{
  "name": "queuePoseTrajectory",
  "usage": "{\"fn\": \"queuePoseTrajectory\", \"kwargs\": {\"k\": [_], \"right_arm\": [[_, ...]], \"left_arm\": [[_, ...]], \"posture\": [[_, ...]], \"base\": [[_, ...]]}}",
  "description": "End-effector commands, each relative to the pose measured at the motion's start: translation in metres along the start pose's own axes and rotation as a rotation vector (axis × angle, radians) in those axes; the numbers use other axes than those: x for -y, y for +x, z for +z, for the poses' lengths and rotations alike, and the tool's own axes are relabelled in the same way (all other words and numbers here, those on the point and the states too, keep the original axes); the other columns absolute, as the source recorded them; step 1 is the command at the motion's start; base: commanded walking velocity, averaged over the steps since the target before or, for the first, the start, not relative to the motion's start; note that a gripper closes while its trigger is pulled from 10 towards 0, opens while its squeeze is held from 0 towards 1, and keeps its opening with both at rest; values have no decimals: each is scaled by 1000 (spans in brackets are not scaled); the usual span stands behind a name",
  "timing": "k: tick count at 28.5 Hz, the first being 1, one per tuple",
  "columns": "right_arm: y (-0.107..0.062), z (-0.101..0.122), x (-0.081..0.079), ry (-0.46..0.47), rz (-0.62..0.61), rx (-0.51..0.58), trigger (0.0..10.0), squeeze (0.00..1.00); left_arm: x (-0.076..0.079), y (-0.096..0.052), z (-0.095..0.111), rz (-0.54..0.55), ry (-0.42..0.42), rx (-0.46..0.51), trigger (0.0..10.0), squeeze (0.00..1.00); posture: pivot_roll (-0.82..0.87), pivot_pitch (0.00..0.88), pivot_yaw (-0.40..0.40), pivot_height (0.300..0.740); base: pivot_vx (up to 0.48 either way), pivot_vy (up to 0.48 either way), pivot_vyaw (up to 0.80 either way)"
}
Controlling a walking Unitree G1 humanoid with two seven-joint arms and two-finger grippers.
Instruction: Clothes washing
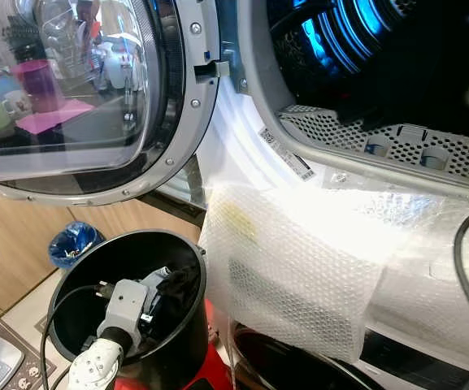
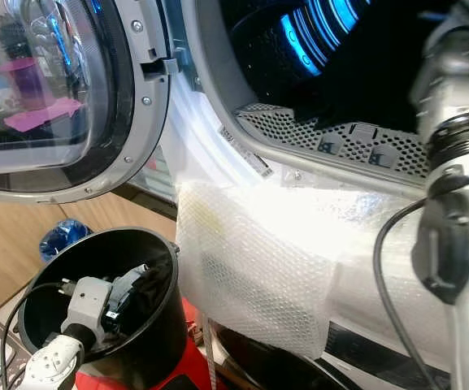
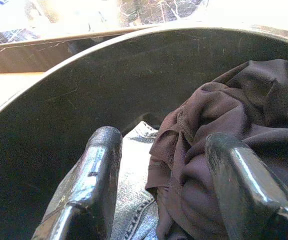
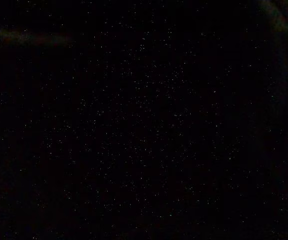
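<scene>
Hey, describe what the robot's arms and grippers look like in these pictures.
The left arm is white and light grey with blocky joint housings and a thin black cable looping beside it. Its left gripper has two long, glossy black fingers. The right arm is silver-grey with a black ribbed ring, a black cover and a black cable.

1 black bucket (image 1: 177, 357) stands below the open washing machine drum (image 1: 380, 57). Inside the bucket lie 2 pieces of clothing: 1 dark brown garment (image 3: 233, 125) and, under it, 1 piece of pale denim (image 3: 134, 200). 1 left gripper (image 3: 158, 190) reaches into the bucket, its 2 black fingers (image 3: 91, 185) spread apart. 1 round glass door (image 1: 71, 89) hangs open above the bucket. 1 sheet of bubble wrap (image 1: 299, 276) drapes over the machine's front, just beside the bucket. 1 blue bin (image 1: 73, 242) sits on the floor beyond the bucket.
</scene>
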State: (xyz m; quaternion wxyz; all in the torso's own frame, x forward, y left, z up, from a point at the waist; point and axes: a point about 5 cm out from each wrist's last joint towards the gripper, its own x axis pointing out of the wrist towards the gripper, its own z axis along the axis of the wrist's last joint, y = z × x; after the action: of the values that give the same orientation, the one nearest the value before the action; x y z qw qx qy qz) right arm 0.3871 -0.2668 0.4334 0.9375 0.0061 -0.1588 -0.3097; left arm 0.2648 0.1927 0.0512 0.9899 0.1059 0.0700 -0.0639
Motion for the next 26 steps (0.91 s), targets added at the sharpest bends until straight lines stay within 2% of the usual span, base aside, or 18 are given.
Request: {"fn": "queuePoseTrajectory", "kwargs": {"k": [1,3,4,6,7,8,9,14,16,19,23,26], "right_arm": [[-3,28,-6,42,34,90,10000,0],[-7,26,-21,58,136,81,10000,0],[-10,14,-32,37,175,48,10000,0],[-14,-5,-42,29,217,-31,10000,0],[-15,-10,-44,36,231,-47,10000,482],[-16,-12,-45,41,237,-53,10000,482],[-16,-17,-44,34,218,-69,10000,1000],[-12,-24,-35,-50,220,-66,10000,1000],[-8,-25,-25,-120,213,-51,10000,1000],[-4,-25,-13,-150,181,-47,10000,1000],[-1,-20,-3,-119,172,-50,10000,1000],[-2,-15,-6,-96,215,-45,10000,1000]], "left_arm": [[-2,-3,-1,11,3,-14,10000,0],[-1,-4,-2,4,1,-17,10000,0],[1,-4,-3,-4,1,-23,10000,0],[2,-4,-3,-15,1,-26,10000,0],[3,-4,-3,-16,1,-26,10000,0],[3,-4,-3,-17,1,-26,10000,0],[3,-4,-3,-21,0,-29,10000,0],[5,-5,-4,-32,-4,-40,10000,0],[7,-6,-5,-42,-5,-46,10000,0],[8,-6,-6,-48,-6,-51,10000,0],[9,-6,-7,-48,-12,-55,10000,0],[10,-6,-8,-54,-11,-63,10000,0]], "posture": [[-147,3,86,740],[-150,7,88,740],[-157,15,96,740],[-157,19,97,740],[-157,19,97,740],[-157,19,97,740],[-156,21,97,740],[-168,31,99,740],[-179,33,100,740],[-182,35,100,740],[-188,38,93,740],[-196,40,93,740]], "base": [[0,0,0],[0,0,0],[0,0,0],[0,0,0],[0,0,0],[0,0,0],[0,0,0],[0,0,0],[0,0,0],[0,0,0],[0,0,0],[0,0,0]]}}
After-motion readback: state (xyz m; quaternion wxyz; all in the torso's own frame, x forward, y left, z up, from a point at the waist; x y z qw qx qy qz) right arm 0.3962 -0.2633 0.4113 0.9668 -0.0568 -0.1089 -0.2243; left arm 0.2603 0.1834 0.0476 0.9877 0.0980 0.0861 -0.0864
